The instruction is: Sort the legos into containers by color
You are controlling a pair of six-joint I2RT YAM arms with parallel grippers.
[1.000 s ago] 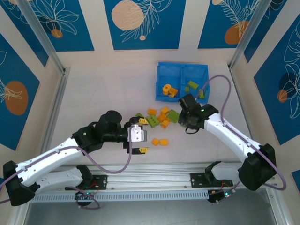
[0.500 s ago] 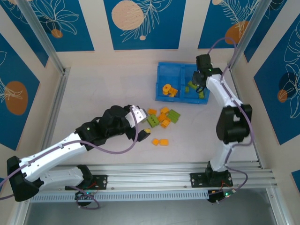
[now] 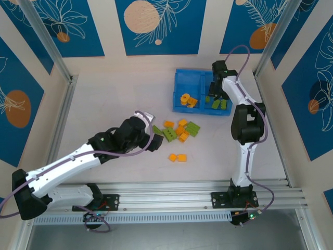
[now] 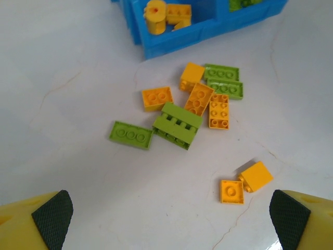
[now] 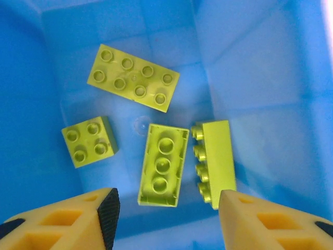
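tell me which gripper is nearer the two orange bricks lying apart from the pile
Left. The left gripper hovers just left of the pair of orange bricks, beside the pile; the right gripper is beyond them, in the blue tray's right compartment over green bricks.

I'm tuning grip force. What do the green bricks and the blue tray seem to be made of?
Green bricks: likely hard moulded plastic, smooth satin finish, with crisp studs and edges. Blue tray: apparently glossy plastic; its walls show a soft sheen.
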